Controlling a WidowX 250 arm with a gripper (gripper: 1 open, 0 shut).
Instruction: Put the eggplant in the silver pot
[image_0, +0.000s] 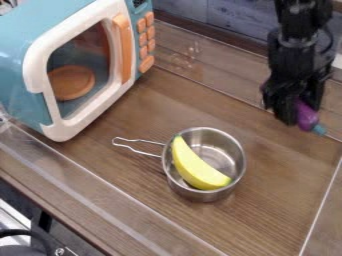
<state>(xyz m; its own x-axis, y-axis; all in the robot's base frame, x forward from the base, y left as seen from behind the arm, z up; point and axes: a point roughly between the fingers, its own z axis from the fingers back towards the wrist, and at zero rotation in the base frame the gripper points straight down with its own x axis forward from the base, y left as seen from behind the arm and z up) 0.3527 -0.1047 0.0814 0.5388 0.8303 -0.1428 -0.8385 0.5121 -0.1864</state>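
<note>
**Eggplant clamped at right edge of frame**

Glossy purple plastic is showing beside the black hand (295, 108), which is gripping the small eggplant (311, 116) just above the wood-grain tabletop (107, 160) at the right of the frame. Lower centre, the round, shiny silver pot (207, 163) is sitting with its thin wire handle pointing left, cradling a curved yellow piece (199, 166). A teal-and-cream toy microwave (74, 62) is filling the upper left.

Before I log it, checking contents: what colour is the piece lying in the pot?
Yellow piece in the pot, clear in the camera view.
</note>
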